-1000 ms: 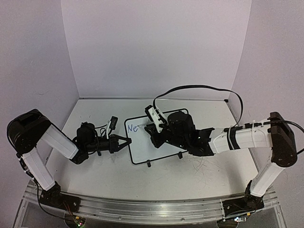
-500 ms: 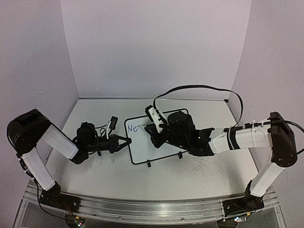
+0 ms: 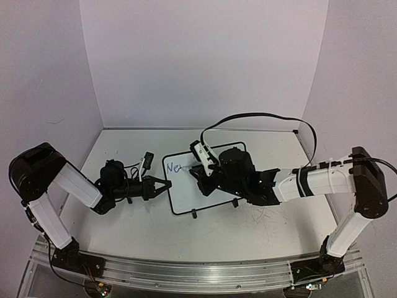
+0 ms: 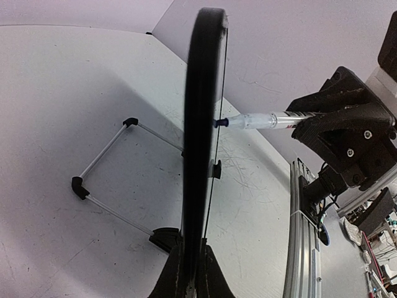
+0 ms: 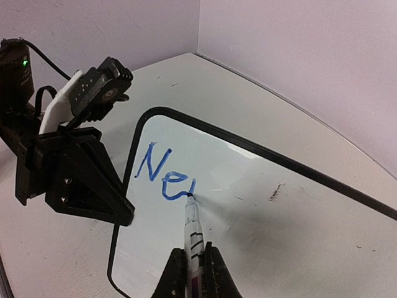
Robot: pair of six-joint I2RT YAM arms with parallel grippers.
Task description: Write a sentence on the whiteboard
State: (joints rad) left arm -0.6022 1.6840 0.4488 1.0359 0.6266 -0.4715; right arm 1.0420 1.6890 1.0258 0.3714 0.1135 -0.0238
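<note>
Right gripper (image 5: 191, 266) is clenched on the marker (image 5: 193, 233). The barrel sticks out forward between the fingers and the blue tip touches the whiteboard (image 5: 298, 242) face. The tip sits at the end of a short stroke just right of the "e".

The sentence (image 5: 162, 172) reads "Ne" plus that partial stroke. It is in blue, in the board's upper-left area, near the left frame edge. A faint grey smudge (image 5: 276, 194) sits further right on the face, well apart from the letters.

Left gripper (image 4: 188, 273) is clamped tight on the board's left frame edge. Its wrist view shows the board edge-on, rising from between the fingers, with the marker tip meeting the face from the right.

The wire stand (image 4: 102, 180) sticks out behind the board, with its black-capped corners on the table (image 3: 124, 230). Two black feet (image 3: 194, 214) show along the board's near edge.

The board sits mid-table between the two arms.
</note>
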